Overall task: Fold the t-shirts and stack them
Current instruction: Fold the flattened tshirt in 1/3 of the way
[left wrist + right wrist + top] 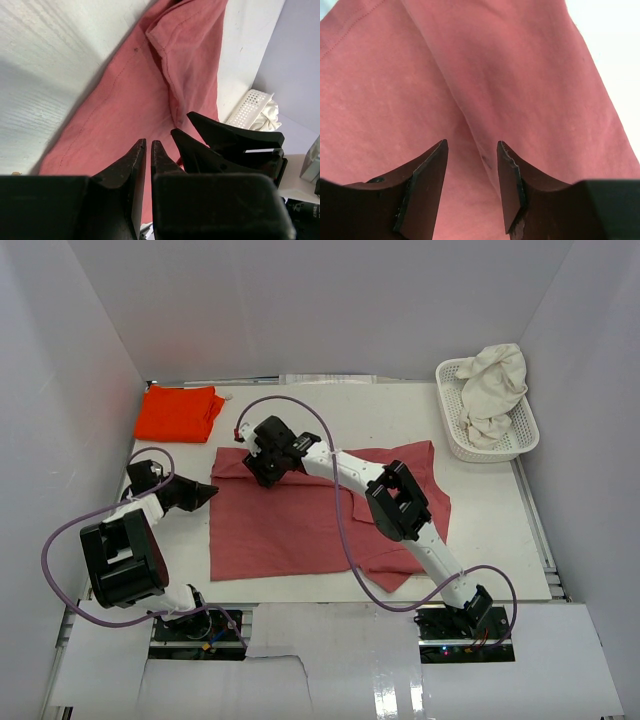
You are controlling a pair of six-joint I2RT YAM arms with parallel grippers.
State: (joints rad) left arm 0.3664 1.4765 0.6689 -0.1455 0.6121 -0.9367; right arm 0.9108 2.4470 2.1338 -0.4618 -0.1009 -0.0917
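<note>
My right gripper (472, 145), jaws parted, straddles a raised crease of the limp rose-red t-shirt (290, 530) spread left of the basket (450, 430), the best place to pinch such sagging cloth, while my left gripper (148, 143) sits near-closed and empty.

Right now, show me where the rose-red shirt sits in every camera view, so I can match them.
Top view: the rose-red shirt lies spread at the centre of the table.
Left wrist view: the shirt runs diagonally from top right to lower left.
Right wrist view: the shirt fills nearly the whole picture.
Shared landmark: the white basket, top right in the top view, mid-right in the left wrist view; not in the right wrist view.
</note>
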